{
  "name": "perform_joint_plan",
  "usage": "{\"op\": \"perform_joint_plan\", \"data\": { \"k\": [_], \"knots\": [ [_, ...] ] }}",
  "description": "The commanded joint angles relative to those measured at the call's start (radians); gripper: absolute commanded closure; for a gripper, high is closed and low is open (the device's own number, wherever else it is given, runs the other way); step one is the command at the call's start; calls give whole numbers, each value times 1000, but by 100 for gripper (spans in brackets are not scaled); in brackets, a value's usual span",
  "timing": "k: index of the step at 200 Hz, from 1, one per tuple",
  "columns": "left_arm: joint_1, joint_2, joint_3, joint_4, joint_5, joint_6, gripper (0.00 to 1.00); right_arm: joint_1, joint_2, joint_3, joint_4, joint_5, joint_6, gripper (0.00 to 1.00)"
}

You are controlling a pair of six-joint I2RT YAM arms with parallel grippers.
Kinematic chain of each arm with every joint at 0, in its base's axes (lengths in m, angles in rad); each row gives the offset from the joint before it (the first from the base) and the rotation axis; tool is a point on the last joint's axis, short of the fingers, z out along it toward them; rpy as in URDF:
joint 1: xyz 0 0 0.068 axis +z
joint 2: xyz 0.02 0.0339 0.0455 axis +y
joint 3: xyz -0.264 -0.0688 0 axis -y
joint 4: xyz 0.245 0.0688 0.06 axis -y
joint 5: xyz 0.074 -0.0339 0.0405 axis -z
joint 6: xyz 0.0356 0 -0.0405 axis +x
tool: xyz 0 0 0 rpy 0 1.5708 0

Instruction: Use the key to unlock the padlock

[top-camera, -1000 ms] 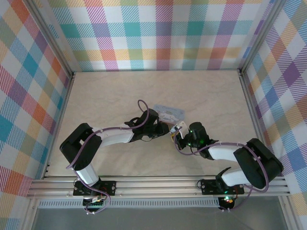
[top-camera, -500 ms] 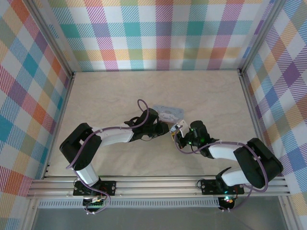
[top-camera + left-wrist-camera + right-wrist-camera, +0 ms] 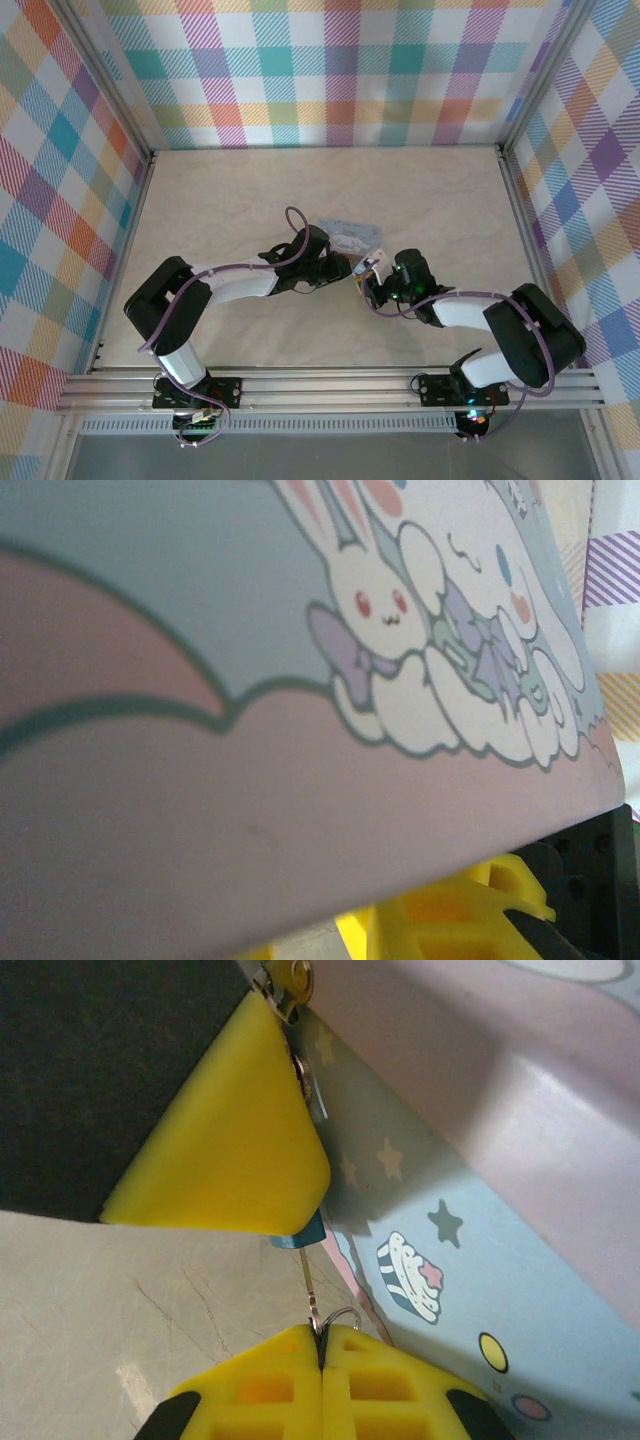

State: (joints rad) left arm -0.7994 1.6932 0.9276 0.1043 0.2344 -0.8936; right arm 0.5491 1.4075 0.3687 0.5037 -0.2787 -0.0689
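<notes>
The teal padlock (image 3: 300, 1237) hangs at the side of the light-blue cartoon tin (image 3: 470, 1260), mostly covered by a yellow finger (image 3: 225, 1130) of my left gripper (image 3: 345, 268), which is shut on it. Only its lower corner shows. My right gripper (image 3: 321, 1335) is shut on the key (image 3: 310, 1285), a thin metal sliver with a wire ring. The key's tip reaches up into the padlock's underside. In the top view my right gripper (image 3: 370, 272) meets the left one just in front of the tin (image 3: 350, 235). The tin's bunny lid (image 3: 300, 680) looms over my left gripper (image 3: 340, 940).
A brass hasp (image 3: 290, 978) of the tin sits above the left finger. The beige table (image 3: 230, 200) stretches around the tin. Plaid walls (image 3: 330, 70) close the back and both sides. A metal rail (image 3: 330, 385) runs along the near edge by the arm bases.
My right wrist has edged slightly toward the tin. Both grips and the left arm look unchanged.
</notes>
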Motion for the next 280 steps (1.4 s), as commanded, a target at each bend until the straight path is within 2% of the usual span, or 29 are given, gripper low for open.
{"op": "perform_joint_plan", "data": {
  "k": [1,57,147,228,280],
  "knots": [
    [-8,3,13,-1,54,11,78,-18,-14,52,50,-6,-22,100],
    [-8,6,14,2,57,10,79,-36,-1,63,46,7,-54,100],
    [-9,18,11,18,59,-1,79,-37,25,74,68,-53,-39,100],
    [-12,22,13,17,64,-2,79,-37,32,99,48,20,-65,100],
    [-14,19,10,23,59,-6,79,-37,38,106,56,-30,-59,100]
  ]
}}
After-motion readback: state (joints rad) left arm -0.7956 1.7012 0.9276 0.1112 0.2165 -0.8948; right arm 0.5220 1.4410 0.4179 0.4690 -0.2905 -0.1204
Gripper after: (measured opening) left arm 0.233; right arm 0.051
